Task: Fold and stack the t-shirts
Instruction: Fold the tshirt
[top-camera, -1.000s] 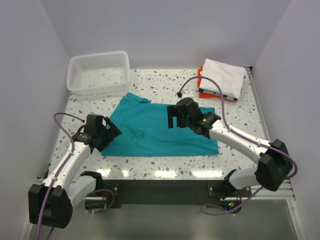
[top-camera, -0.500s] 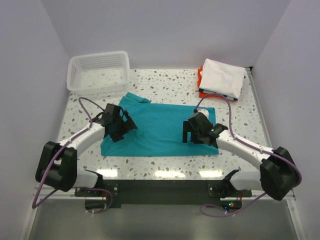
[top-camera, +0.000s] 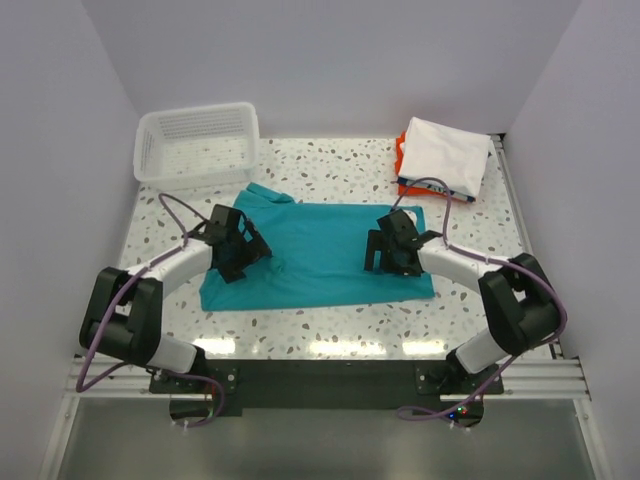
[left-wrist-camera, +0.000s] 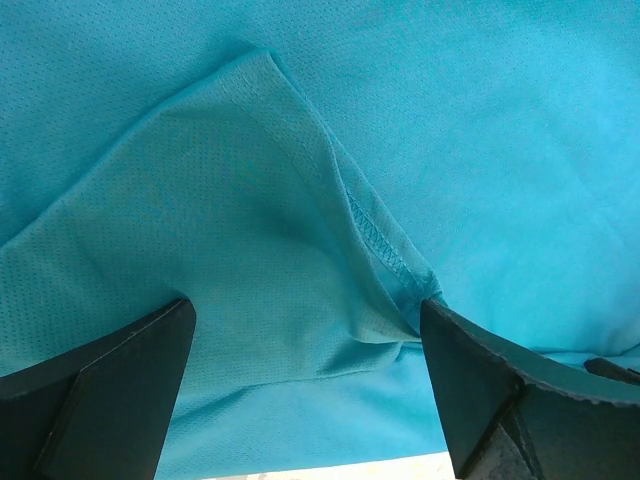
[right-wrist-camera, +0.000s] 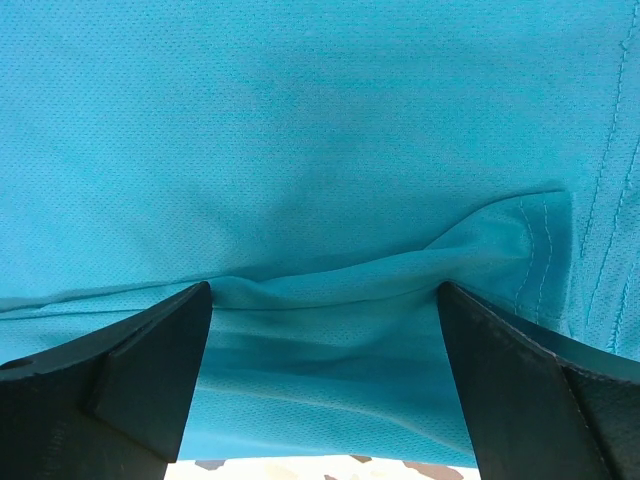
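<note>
The teal t-shirt (top-camera: 315, 252) lies spread on the speckled table, partly folded. My left gripper (top-camera: 243, 262) is open, pressed down on the shirt's left part; in the left wrist view (left-wrist-camera: 305, 370) its fingers straddle a folded sleeve seam (left-wrist-camera: 375, 235). My right gripper (top-camera: 382, 258) is open on the shirt's right part; in the right wrist view (right-wrist-camera: 325, 370) its fingers straddle a raised ridge of teal cloth (right-wrist-camera: 330, 285). A folded stack with the white t-shirt (top-camera: 445, 155) on top of the orange one (top-camera: 403, 165) and a dark-edged one sits at the back right.
A white slatted plastic basket (top-camera: 196, 143) stands at the back left, empty. White walls close the table on the left, back and right. The table's front edge (top-camera: 320, 345) runs just beyond the shirt's near hem.
My left arm moved slightly inward over the shirt's left part. My right gripper moved down onto the shirt's right part. The shirt's near edge shifted slightly.
</note>
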